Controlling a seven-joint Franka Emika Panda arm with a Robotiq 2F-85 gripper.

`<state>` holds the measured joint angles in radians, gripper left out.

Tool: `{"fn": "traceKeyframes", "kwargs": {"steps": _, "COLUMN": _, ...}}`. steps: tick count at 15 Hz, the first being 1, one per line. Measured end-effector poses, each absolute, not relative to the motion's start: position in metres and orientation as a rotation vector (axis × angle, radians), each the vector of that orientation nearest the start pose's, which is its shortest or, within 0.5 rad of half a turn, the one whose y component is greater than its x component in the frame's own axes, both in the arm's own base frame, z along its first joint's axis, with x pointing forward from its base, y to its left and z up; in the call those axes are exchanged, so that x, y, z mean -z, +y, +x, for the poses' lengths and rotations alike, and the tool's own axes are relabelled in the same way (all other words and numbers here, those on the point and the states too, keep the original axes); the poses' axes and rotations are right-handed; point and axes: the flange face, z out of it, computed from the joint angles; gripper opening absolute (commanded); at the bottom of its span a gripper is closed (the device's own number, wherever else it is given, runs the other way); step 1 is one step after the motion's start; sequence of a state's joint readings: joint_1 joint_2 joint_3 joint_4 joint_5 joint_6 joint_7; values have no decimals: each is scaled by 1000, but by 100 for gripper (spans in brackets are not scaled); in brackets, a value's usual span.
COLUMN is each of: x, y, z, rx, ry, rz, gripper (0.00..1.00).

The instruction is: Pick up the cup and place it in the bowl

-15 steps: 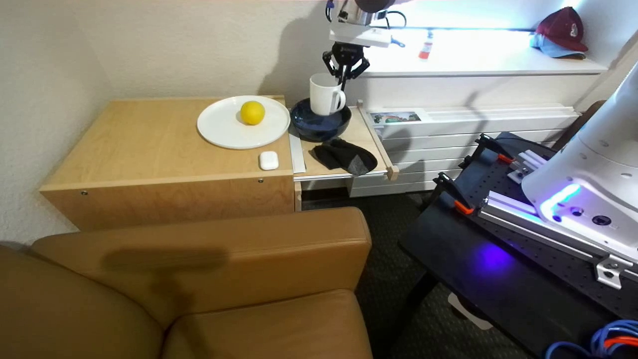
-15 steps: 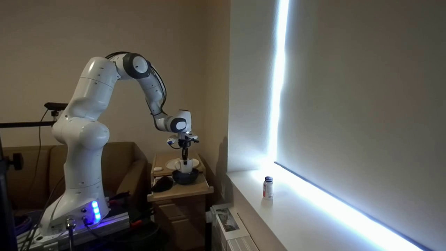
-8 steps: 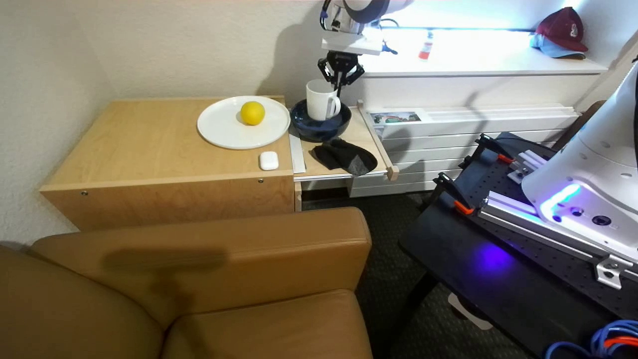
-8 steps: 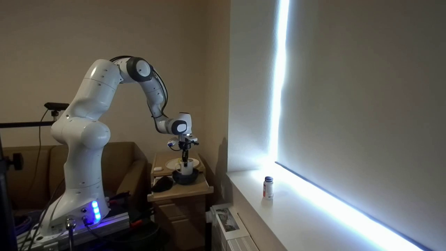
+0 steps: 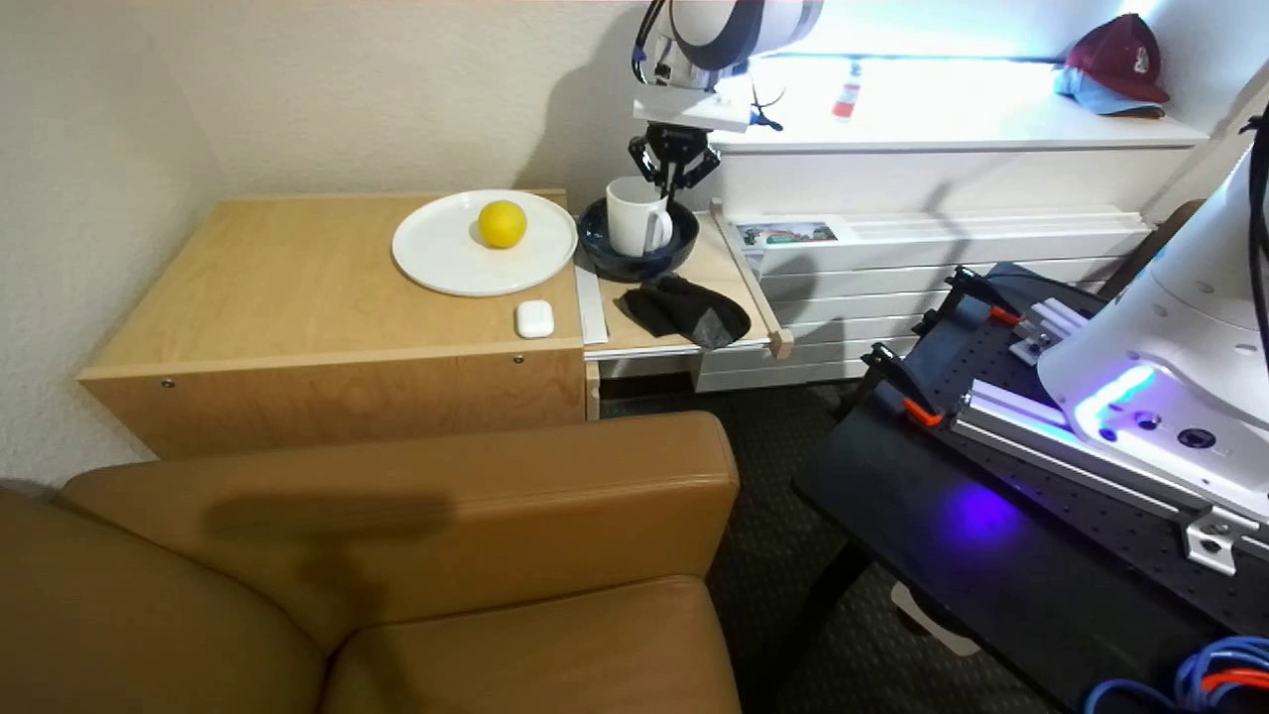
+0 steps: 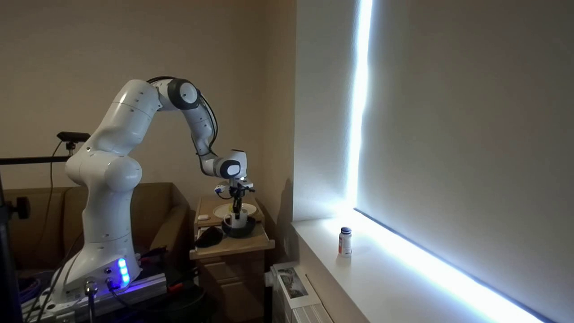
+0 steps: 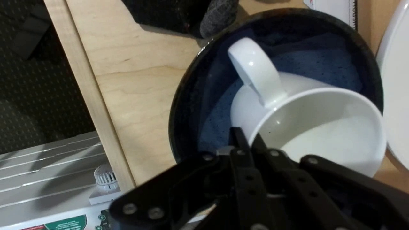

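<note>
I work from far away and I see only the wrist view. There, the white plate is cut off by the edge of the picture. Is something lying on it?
Observer: Yes, an exterior view shows a round yellow object on the white plate.
Operator: Thank you. And the mug, is it upright or tilted?
Observer: In an exterior view it looks close to upright; whether its base touches the bowl, I cannot tell.
Operator: Understood. Is anything else lying near the plate?
Observer: Yes, a small white case, on the cabinet top and apart from the plate.
</note>
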<state>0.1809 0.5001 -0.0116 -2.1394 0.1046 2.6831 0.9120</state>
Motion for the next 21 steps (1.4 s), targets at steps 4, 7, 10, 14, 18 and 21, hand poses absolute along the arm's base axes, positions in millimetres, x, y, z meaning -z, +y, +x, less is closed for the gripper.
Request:
{"fn": "traceKeyframes", "kwargs": {"steps": 4, "x": -161, "y": 94, "z": 570, "rx": 40, "ry": 1248, "rz": -2817, "gripper": 1}}
{"fn": "traceKeyframes", "kwargs": {"steps": 7, "x": -161, "y": 95, "z": 572, "rx": 54, "ry": 1245, "rz": -2817, "gripper": 31}}
{"fn": "traceKeyframes", "kwargs": {"steps": 10, "x": -161, "y": 96, "z": 573, "rx": 55, "ry": 1243, "rz": -2821, "gripper": 46}}
{"fn": "traceKeyframes", "kwargs": {"steps": 14, "x": -162, "y": 96, "z": 573, "rx": 49, "ry": 1239, "rz": -2826, "gripper": 74}}
{"fn": "traceKeyframes", "kwargs": {"steps": 18, "x": -181, "y": 90, "z": 573, "rx": 10, "ry": 1220, "rz": -2830, "gripper": 99}}
{"fn": "traceKeyframes", "kwargs": {"steps": 21, "x": -218, "y": 78, "z": 564, "rx": -79, "ry": 1068, "rz": -2809, "gripper": 100}}
